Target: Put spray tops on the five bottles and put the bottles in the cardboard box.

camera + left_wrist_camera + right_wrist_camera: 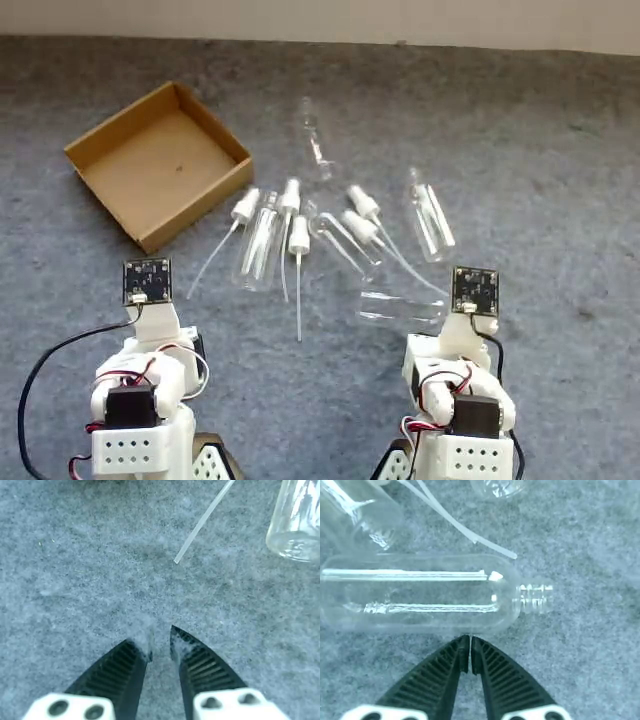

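Cardboard box (160,165) at ten o'clock, bottles (430,220) and spray tops (298,235) strewn at centre, left gripper (160,642) slightly parted, right gripper (470,645) clenched empty just beside nearest bottle (420,592).

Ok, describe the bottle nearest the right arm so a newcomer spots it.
From the box, go right past the spray tops to the right arm. The bottle lies just beyond its end effector. It alone lies crosswise, neck bare.
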